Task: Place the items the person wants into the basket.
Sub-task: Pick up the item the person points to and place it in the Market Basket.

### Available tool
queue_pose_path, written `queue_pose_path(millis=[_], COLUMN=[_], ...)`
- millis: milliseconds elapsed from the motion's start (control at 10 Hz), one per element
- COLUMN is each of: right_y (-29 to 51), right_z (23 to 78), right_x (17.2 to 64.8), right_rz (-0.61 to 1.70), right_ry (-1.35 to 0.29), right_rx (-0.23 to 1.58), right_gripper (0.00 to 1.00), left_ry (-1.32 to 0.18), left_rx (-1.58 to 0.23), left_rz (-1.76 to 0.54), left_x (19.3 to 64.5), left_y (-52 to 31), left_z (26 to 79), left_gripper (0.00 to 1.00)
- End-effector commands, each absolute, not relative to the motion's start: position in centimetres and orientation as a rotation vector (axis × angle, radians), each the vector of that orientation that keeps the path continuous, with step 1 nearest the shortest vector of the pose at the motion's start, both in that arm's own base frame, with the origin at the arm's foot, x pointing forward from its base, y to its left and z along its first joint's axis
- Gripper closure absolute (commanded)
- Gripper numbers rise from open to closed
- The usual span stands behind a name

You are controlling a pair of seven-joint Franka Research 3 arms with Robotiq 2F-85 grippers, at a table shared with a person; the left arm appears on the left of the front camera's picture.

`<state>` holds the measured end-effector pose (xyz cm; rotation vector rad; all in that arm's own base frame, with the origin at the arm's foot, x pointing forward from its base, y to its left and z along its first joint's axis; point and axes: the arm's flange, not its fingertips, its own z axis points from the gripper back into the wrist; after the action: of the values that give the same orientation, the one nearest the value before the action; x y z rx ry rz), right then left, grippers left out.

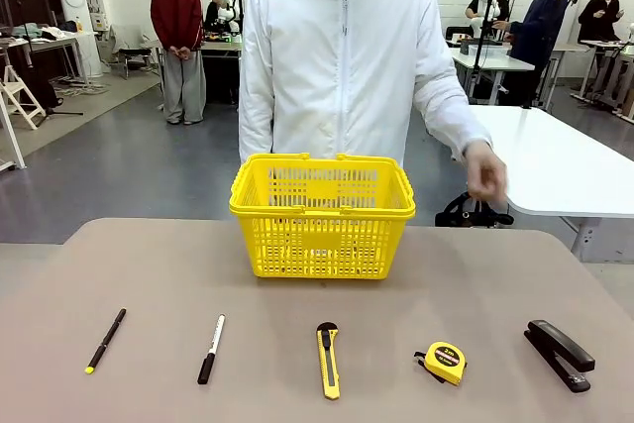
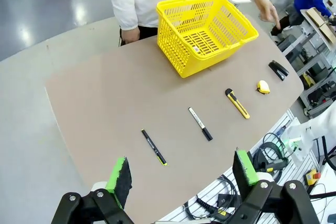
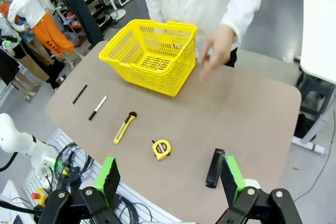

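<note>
Tan table (image 1: 149, 264) is sitting in a big workshop rm w/ grey floor (image 1: 119, 165) & white tables (image 1: 565, 165) behind. Yellow basket (image 1: 322, 220) is standing at the far middle. The person (image 1: 342, 56) is standing right behind basket, one hand (image 1: 486, 173) hanging off to basket's right. Robot-side of basket, the marker (image 1: 211, 349) is lying to its left & the tape measure (image 1: 446, 362) to its right. The left gripper (image 2: 181, 167) & right gripper (image 3: 169, 170) are hovering, fingers spread wide, gripping nothing, well apart from basket, marker & tape measure.
</note>
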<state>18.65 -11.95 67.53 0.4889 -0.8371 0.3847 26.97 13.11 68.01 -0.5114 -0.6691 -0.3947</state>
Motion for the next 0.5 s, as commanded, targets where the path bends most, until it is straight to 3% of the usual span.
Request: queue_pose_path(millis=[0,400], right_y=[-11.80,-11.80], right_z=[67.49,67.49], right_x=[18.74,18.74], right_rz=[0.404,0.404], right_ry=[-0.835,-0.835], right_rx=[0.492,0.492], right_gripper=[0.00,0.00], left_ry=[-0.668,-0.668], left_rx=[-0.510,-0.510], left_rz=[-0.408,-0.408], left_x=[26.91,26.91], left_y=[13.32,13.32], left_z=[68.10,68.10], left_gripper=[0.00,0.00])
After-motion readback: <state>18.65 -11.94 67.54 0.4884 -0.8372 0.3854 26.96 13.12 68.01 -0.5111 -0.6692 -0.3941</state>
